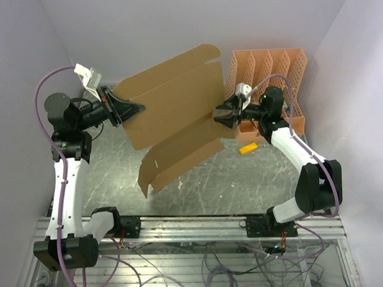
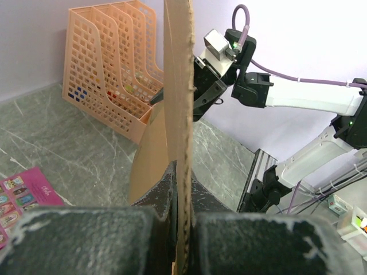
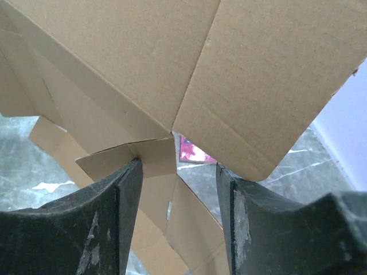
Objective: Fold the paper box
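Cardboard flaps point(image 1: 161, 173) drooped toward the near edge of the counter point(image 1: 239, 179), the lowest part of the paper box point(image 1: 173, 113). The box hung unfolded and tilted above the counter's middle, likely raised so its panels could swing freely. The left fingers point(image 1: 128, 110) were clamped on its left edge, carrying it. The right fingers point(image 1: 223, 118) stood apart, straddling a flap at its right edge without pinching it, seemingly poised to crease. Beyond, an orange file organizer point(image 1: 266, 72) stood in the far right corner.

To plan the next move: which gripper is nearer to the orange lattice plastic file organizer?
Right. The right gripper, open, is close beside the orange lattice file organizer, at the right edge of the brown cardboard paper box. The left gripper clamps its opposite edge, much farther away.
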### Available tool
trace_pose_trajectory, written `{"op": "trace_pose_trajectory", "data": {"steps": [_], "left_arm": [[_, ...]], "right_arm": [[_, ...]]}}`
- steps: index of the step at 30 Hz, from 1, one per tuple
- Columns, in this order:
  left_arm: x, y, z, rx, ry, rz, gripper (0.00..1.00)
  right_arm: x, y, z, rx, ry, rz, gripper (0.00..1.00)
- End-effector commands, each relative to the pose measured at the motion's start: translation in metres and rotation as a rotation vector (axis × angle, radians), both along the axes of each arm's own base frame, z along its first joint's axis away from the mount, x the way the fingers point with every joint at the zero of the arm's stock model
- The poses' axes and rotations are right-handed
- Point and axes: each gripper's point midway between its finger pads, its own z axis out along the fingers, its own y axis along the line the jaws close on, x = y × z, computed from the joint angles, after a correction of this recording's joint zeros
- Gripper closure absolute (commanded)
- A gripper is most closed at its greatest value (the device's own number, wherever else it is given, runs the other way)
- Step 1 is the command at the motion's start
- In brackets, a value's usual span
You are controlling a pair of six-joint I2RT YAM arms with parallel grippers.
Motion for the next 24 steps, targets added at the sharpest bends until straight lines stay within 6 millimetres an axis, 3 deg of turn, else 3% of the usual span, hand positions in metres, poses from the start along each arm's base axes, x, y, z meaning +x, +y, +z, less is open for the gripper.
{"op": "trace_pose_trajectory", "data": {"steps": [1,8,14,19,24], "left_arm": [[-0.004,-0.003,0.003,0.0,-0.022,-0.05,0.93],[-0.005,-0.005,0.001,0.0,-0.013,-0.076,0.93],[-0.008,-0.007,0.003,-0.003,-0.017,-0.098,0.93],[-0.009,-0.007,0.005,-0.005,-0.021,-0.111,0.93],[-0.008,-0.008,0.004,-0.009,-0.014,-0.116,0.93]], "right_arm": [[0.005,0.008,0.017,0.039,-0.087,0.035,0.45],[0.003,0.02,0.014,0.063,-0.079,0.098,0.45],[-0.001,0.026,0.014,0.118,-0.028,0.113,0.55],[0.001,0.025,0.008,0.128,-0.016,0.103,0.57],[-0.005,0.027,0.007,0.146,-0.012,0.131,0.73]]}}
